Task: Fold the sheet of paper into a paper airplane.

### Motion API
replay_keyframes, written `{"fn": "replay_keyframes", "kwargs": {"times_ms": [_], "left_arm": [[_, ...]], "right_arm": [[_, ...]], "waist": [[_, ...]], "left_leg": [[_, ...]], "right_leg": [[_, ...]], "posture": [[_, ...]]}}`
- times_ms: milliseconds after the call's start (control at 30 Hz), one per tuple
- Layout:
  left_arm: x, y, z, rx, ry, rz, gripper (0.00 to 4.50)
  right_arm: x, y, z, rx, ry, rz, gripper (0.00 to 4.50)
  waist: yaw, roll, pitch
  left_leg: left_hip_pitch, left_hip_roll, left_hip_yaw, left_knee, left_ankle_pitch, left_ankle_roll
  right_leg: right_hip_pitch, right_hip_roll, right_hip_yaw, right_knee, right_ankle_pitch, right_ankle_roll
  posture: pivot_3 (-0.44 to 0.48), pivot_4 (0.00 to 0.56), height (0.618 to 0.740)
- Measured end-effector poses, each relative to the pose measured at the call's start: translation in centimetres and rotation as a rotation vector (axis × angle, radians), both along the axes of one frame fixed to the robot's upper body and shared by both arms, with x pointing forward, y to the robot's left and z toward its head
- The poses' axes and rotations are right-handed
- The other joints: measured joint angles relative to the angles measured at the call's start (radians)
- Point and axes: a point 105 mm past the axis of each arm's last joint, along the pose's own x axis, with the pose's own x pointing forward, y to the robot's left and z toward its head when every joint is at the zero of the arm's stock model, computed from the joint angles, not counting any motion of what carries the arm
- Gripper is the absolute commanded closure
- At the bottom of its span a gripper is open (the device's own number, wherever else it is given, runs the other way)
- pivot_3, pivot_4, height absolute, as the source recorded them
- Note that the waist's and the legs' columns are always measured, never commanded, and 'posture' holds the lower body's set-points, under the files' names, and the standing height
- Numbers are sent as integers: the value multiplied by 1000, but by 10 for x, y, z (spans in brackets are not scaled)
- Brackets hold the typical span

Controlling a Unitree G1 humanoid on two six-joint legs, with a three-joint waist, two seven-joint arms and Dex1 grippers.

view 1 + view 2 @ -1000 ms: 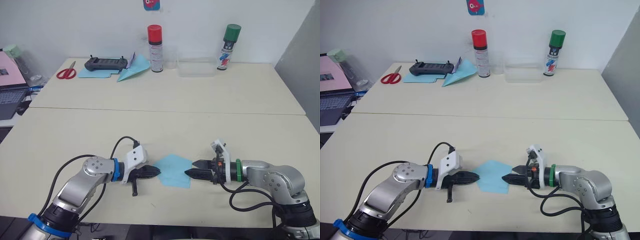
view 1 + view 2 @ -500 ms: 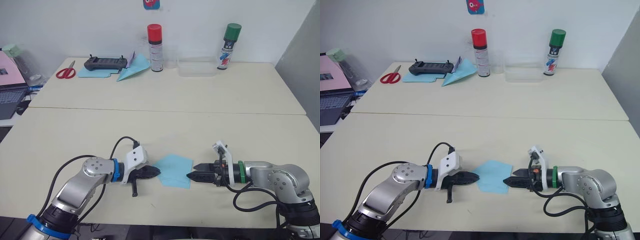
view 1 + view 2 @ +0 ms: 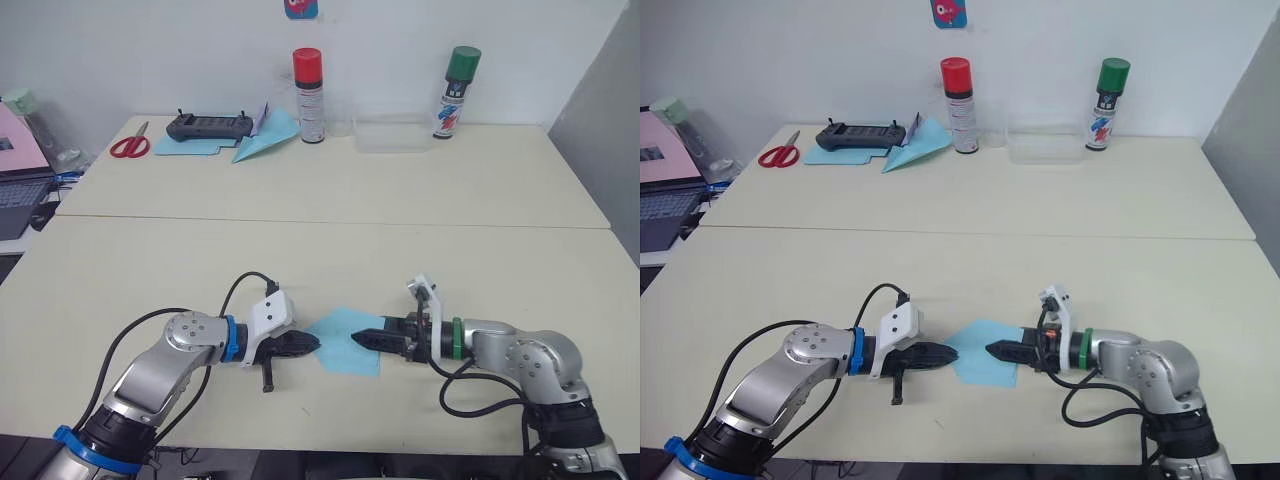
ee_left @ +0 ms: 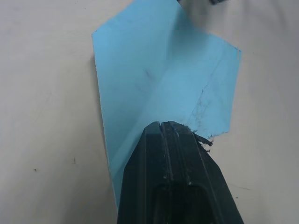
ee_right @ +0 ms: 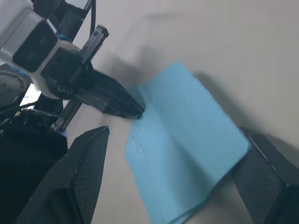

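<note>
The sheet of paper (image 3: 338,328) is light blue with a crease down its middle and lies flat near the table's front edge. My left gripper (image 3: 312,343) is shut, and its tip (image 4: 161,125) rests on the sheet's left part (image 4: 149,70). My right gripper (image 3: 360,340) reaches in from the right, just above the sheet's right half. Its two fingers (image 5: 86,172) stand wide apart in the right wrist view, open, with the sheet (image 5: 196,121) between and beyond them. The left gripper's tip (image 5: 135,112) touches the sheet's far corner there.
At the table's back left lie red scissors (image 3: 130,146), a black controller (image 3: 210,125) on a blue sheet, and a light-blue paper dart (image 3: 262,143). A red-capped spray can (image 3: 309,95), a clear box (image 3: 392,133) and a green-capped can (image 3: 455,92) stand along the back. A laptop (image 3: 20,185) sits far left.
My right gripper has moved left from the sheet's right edge to over its right half. The left gripper has stayed in place on the sheet.
</note>
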Motion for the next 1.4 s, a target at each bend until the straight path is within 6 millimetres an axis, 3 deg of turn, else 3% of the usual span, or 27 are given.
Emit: {"fn": "replay_keyframes", "kwargs": {"times_ms": [67, 200, 467, 1033, 1233, 1400], "left_arm": [[0, 0, 0, 0, 0, -1, 4500], [0, -1, 0, -1, 0, -3, 4500], [-1, 0, 0, -1, 1, 0, 4500], [0, 0, 0, 0, -1, -1, 4500], [0, 0, 0, 1, 0, 1, 4500], [0, 2, 0, 10, -1, 3, 4500]], "right_arm": [[6, 5, 0, -15, -60, 6, 598], [8, 8, 0, -75, -201, 63, 1518], [0, 11, 9, -48, -272, 136, 4451], [-16, 12, 9, -83, -278, 253, 4482], [-28, 18, -4, -124, -263, 341, 4482], [-25, 21, -9, -141, -262, 356, 4482]], "waist": [[-2, 0, 0], [-2, 0, 0], [-1, 0, 0], [0, 0, 0], [0, 0, 0], [-2, 0, 0]], "left_leg": [[0, 0, 0, 0, 0, 0], [-1, 0, 0, 0, 0, 0], [-1, 0, 0, 0, 0, 0], [-1, 0, -1, 0, 0, 0], [-1, 0, -1, 0, 0, 0], [-1, 0, 0, 0, 0, 0]], "right_leg": [[0, 0, 0, 0, 0, 0], [0, 0, 0, -1, 0, 0], [0, 0, 0, -1, 0, 0], [-1, 0, 0, -1, 0, 0], [-1, 0, 0, -1, -1, -2], [-1, 0, 0, -1, -1, -3]], "posture": [[0, 150, 740], [0, 150, 740], [0, 150, 740], [0, 150, 740], [0, 150, 740], [0, 150, 740]]}}
